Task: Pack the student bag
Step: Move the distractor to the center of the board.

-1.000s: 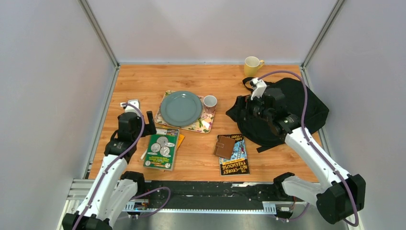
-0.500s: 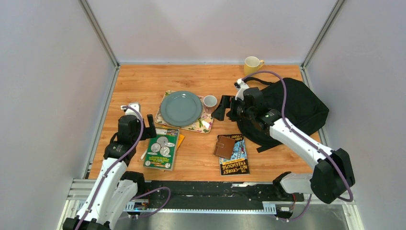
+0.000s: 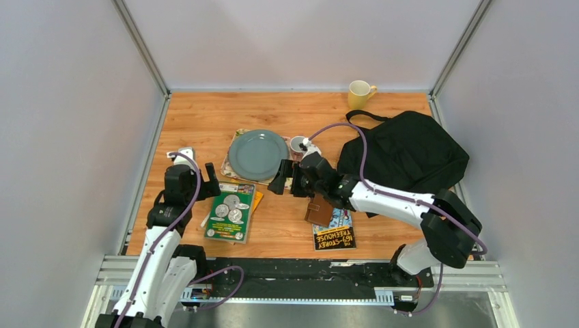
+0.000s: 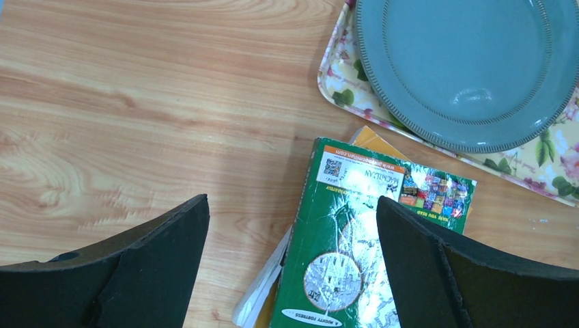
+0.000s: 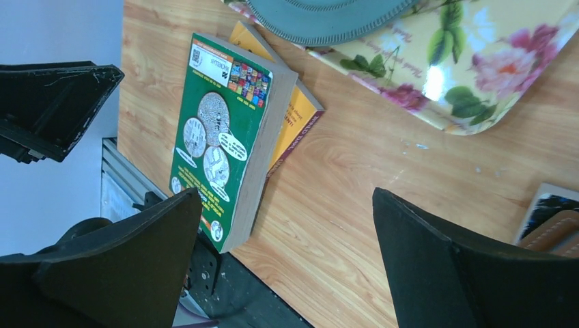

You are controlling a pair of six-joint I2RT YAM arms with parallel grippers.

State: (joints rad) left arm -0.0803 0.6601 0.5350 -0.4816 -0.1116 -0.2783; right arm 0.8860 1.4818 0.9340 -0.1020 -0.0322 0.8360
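Observation:
The student bag (image 3: pixel 410 154), a large black backpack, lies at the right of the table with no gripper on it. A green book (image 3: pixel 231 212) lies on an orange book (image 3: pixel 256 200) at front left. It also shows in the left wrist view (image 4: pixel 362 253) and the right wrist view (image 5: pixel 215 137). My left gripper (image 3: pixel 212 179) is open and empty, hovering over the green book's far left edge (image 4: pixel 290 205). My right gripper (image 3: pixel 278 183) is open and empty above bare wood between the green book and the tray's near corner (image 5: pixel 287 195).
A grey-green plate (image 3: pixel 257 154) sits on a floral tray (image 3: pixel 290 179) with a small cup (image 3: pixel 298 145). A brown wallet (image 3: pixel 319 210) lies on a black book (image 3: pixel 336 232). A yellow mug (image 3: pixel 359 92) stands at the back. Grey walls enclose the table.
My right arm has swung left, from over the backpack to the middle of the table by the tray. The backpack now lies uncovered. My left arm has barely moved.

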